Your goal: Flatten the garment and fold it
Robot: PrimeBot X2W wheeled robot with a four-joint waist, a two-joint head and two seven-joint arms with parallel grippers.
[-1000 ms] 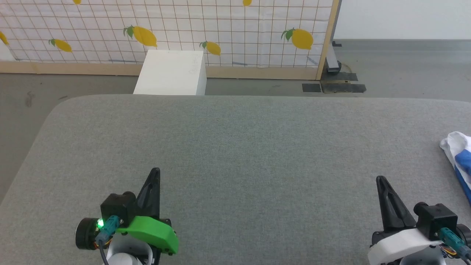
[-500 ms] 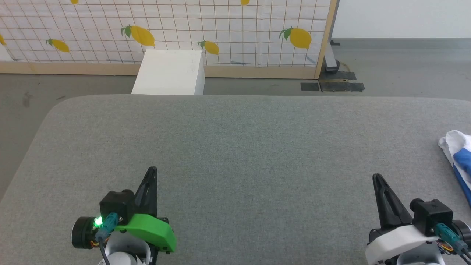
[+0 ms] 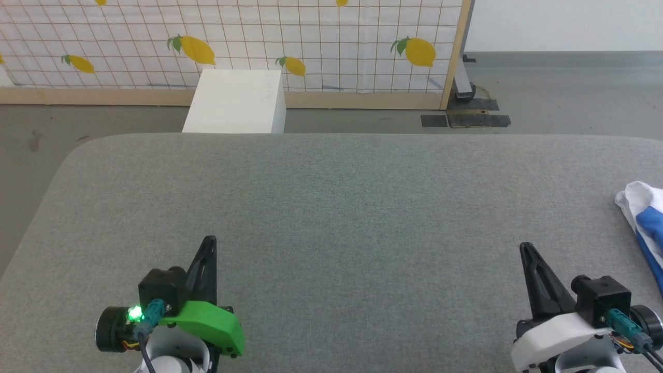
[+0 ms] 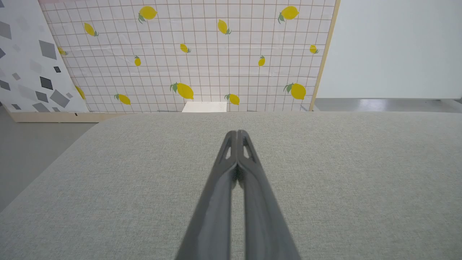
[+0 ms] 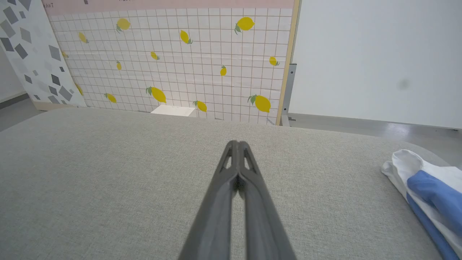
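one garment [image 3: 644, 210], one box [image 3: 233, 101], one table [image 3: 331, 207]

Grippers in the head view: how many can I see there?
2. The left gripper is at the lower left, the right gripper at the lower right; both are shut.

Head looks down over grey table [image 3: 331, 207]; wrists skim it low (sharing lemon screen [image 4: 202, 54]).

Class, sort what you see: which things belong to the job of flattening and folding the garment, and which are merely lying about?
Belongs to the job:
white-and-blue shirt, bunched at the table's right side
grey padded table
left claw and right claw, both shut

Lying about:
white box beyond the table
lemon-print screen
black floor plates
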